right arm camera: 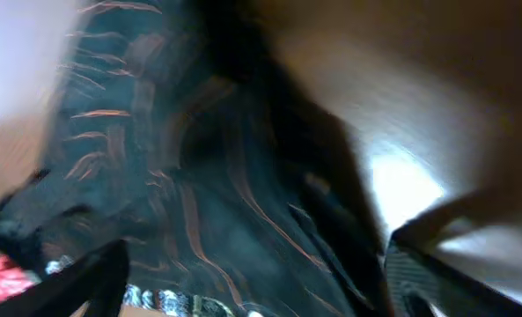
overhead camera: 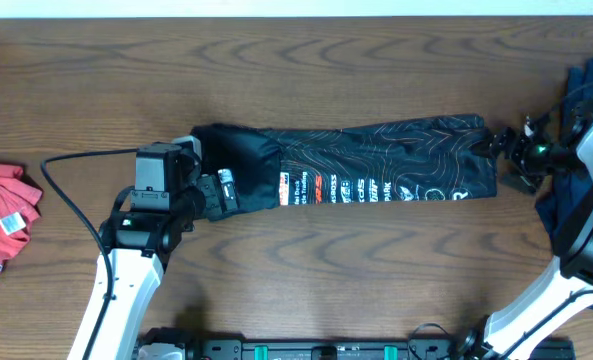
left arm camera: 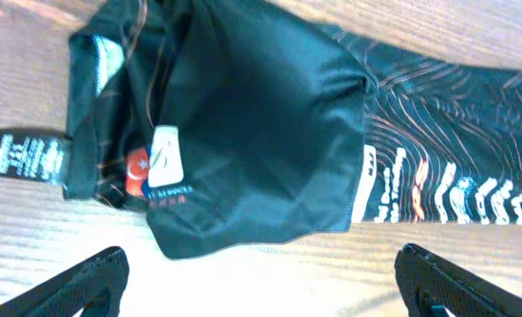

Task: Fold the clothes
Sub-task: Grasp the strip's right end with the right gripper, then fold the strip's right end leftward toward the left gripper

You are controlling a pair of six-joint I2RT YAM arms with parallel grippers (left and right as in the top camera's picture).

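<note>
On the wooden table [overhead camera: 376, 270], a black jersey [overhead camera: 376, 160] lies in a long strip.

dark wood-grain table [overhead camera: 376, 265], black rail [overhead camera: 306, 351] with green tabs along its near edge

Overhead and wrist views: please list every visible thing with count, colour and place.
jersey: 1, black with thin orange lines, table centre, lying as a long strip
shirt: 1, red, left table edge
garment: 1, dark blue, right table edge
label: 1, black, on the table by the jersey's left end
table: 1, brown wood, under everything
left gripper: 1, black, open, at the jersey's left end
right gripper: 1, black, open, jersey's right end between its fingers
</note>
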